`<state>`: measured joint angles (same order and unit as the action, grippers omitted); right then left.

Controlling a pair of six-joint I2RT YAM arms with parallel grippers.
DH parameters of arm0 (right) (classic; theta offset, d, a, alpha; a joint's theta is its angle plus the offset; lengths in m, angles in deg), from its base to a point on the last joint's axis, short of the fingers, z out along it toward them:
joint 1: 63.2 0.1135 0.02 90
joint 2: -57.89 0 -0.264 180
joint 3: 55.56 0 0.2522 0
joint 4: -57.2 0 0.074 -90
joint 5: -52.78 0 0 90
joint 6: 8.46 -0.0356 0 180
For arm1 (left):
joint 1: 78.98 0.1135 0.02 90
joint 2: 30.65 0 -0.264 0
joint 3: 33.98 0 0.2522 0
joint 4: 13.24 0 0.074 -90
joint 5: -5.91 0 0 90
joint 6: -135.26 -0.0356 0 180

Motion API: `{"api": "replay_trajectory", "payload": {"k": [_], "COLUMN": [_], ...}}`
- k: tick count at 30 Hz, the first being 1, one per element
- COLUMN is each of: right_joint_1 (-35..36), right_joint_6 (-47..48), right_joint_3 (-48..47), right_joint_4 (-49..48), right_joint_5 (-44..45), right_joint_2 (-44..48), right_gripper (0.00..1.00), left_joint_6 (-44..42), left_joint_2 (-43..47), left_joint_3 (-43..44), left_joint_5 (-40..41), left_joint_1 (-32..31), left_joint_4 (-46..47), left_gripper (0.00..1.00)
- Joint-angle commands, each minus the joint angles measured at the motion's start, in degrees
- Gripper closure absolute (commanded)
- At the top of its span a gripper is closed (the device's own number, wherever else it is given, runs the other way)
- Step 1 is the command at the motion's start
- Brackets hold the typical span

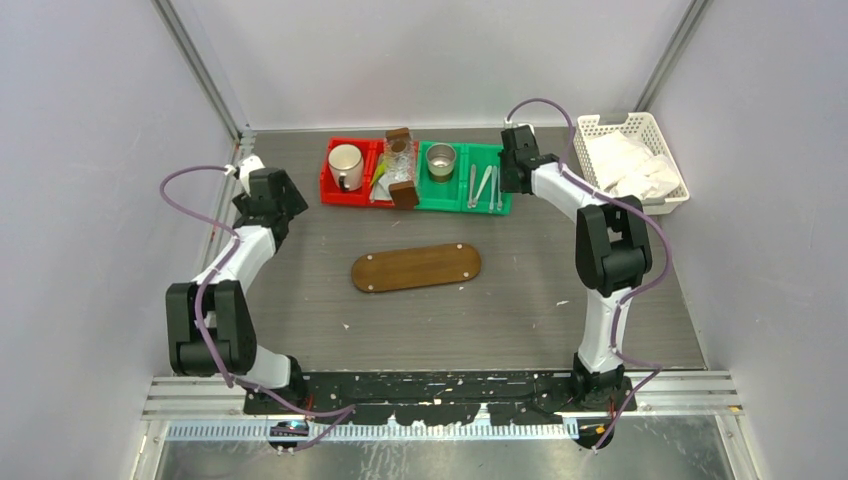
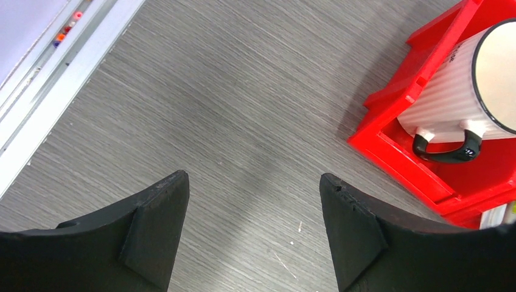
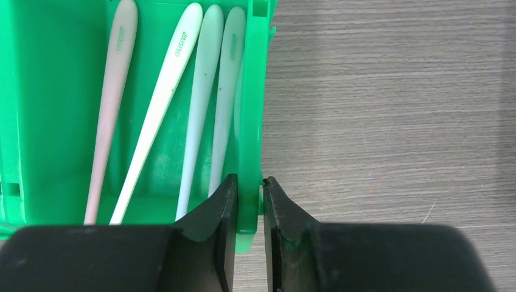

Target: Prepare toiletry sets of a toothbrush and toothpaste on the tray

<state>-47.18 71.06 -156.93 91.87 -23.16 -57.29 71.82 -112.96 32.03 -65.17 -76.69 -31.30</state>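
Clamping the right gripper (image 3: 249, 196) onto the right wall of the green bin (image 3: 251, 91) — probably to drag or steady it. Leaving the toothbrushes (image 3: 161, 109) inside, just left of that wall, none yet on the wooden tray (image 1: 416, 267). Holding the left gripper (image 2: 255, 219) spread wide, empty, beside the red bin (image 2: 438, 176).

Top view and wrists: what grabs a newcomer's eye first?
The red bin with a white mug and green bin sit side by side at the far edge of the table. The right gripper pinches the green bin's outer wall, beside four pale toothbrushes, not a brush. The wooden tray lies mid-table with no set on it; the left gripper hangs open by the red bin.
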Motion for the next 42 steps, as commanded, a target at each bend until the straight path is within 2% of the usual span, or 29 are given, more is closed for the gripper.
{"api": "replay_trajectory", "payload": {"k": [1,14,23,30,31,32,33,34,37,40,42], "right_joint_1": [0.5,1.0,1.0,1.0,1.1,1.0,1.1,1.1,0.9,0.7,0.7], "right_joint_6": [5.6,9.3,10.2,9.9,9.4,8.9,8.5,7.9,5.4,2.1,-0.1], "right_joint_3": [1.2,3.2,1.9,1.1,0.9,0.7,0.4,0.3,-0.1,0.0,1.4], "right_joint_4": [2.1,1.7,3.9,4.8,4.9,4.9,5.1,5.1,3.7,2.2,0.4], "right_joint_5": [-4.0,-15.3,-17.9,-16.2,-15.2,-14.5,-12.7,-11.6,-10.0,-7.5,-5.6], "right_joint_2": [3.4,5.2,4.4,3.5,3.4,3.5,3.5,3.7,4.7,7.3,10.7], "right_gripper": [0.99,0.99,0.99,0.99,0.94,0.80,0.65,0.41,0.19,0.15,0.09], "left_joint_6": [-0.6,-2.0,-1.5,-0.6,-0.7,-0.9,-1.1,-1.3,-2.3,-2.7,-2.8], "left_joint_2": [-2.1,-11.8,-15.5,-16.1,-15.8,-15.5,-15.1,-14.6,-12.5,-9.7,-7.1], "left_joint_3": [2.9,9.7,9.3,6.6,6.1,5.8,5.6,5.6,6.2,7.2,7.2], "left_joint_5": [0.8,1.2,-3.1,-4.3,-4.2,-4.0,-3.8,-3.5,-2.4,-1.4,-0.9], "left_joint_1": [-0.6,-3.5,-4.7,-5.6,-5.7,-5.8,-5.8,-5.8,-5.8,-5.8,-5.8], "left_joint_4": [3.3,6.0,10.7,11.9,12.0,12.0,12.0,11.7,10.2,7.7,6.3], "left_gripper": [0.21,0.21,0.24,0.29,0.29,0.29,0.29,0.28,0.27,0.27,0.26]}}
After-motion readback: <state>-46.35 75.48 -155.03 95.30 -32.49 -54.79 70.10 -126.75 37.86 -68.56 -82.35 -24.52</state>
